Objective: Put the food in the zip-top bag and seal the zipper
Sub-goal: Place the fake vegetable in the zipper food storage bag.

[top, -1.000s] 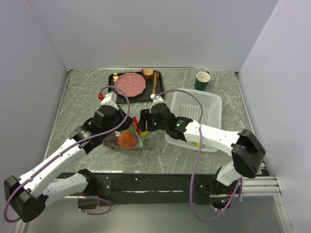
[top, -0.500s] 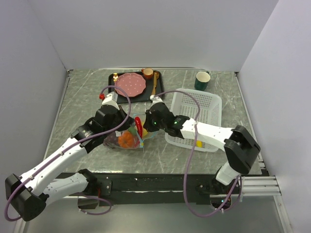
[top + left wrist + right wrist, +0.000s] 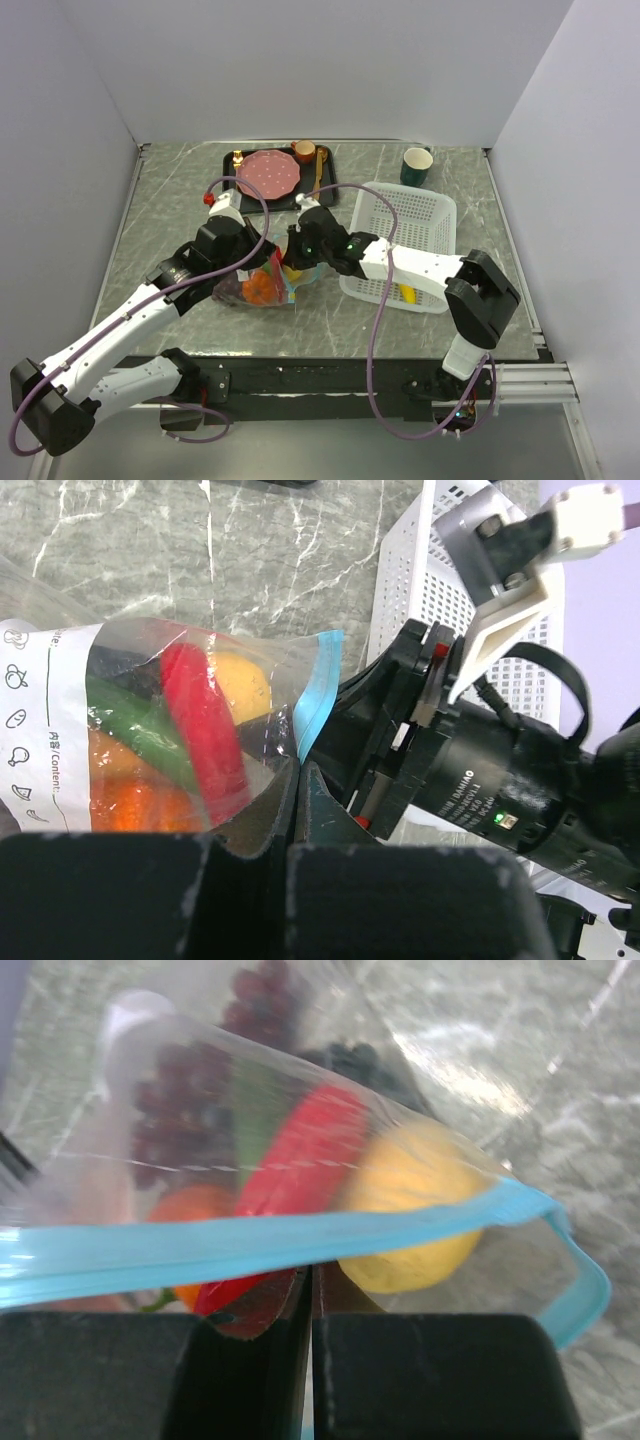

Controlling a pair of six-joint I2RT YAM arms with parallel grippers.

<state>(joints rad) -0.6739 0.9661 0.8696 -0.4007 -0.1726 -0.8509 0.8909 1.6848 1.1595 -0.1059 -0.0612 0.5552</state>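
The zip-top bag [image 3: 262,287] lies mid-table between my two grippers, with food inside: red chili [image 3: 205,735], lemon [image 3: 248,685], orange fruit [image 3: 130,805] and purple grapes [image 3: 190,1110]. My left gripper [image 3: 300,772] is shut on the bag's edge just below the teal zipper [image 3: 316,695]. My right gripper [image 3: 312,1272] is shut on nothing in the bag's open mouth, with the chili [image 3: 300,1150] and lemon [image 3: 420,1200] right behind the strip. In the top view the left gripper [image 3: 263,262] and right gripper [image 3: 292,262] are close together at the bag's mouth.
A white mesh basket [image 3: 430,210] stands right of the bag, with something yellow [image 3: 405,292] in it beside my right arm. A black tray [image 3: 228,180] at the back holds a pink plate [image 3: 268,173], orange cup [image 3: 304,152] and gold cutlery [image 3: 319,170]. A green cup [image 3: 416,165] stands back right.
My right gripper has slid left along the bag's mouth, closer to the left gripper. The left arm has hardly moved.
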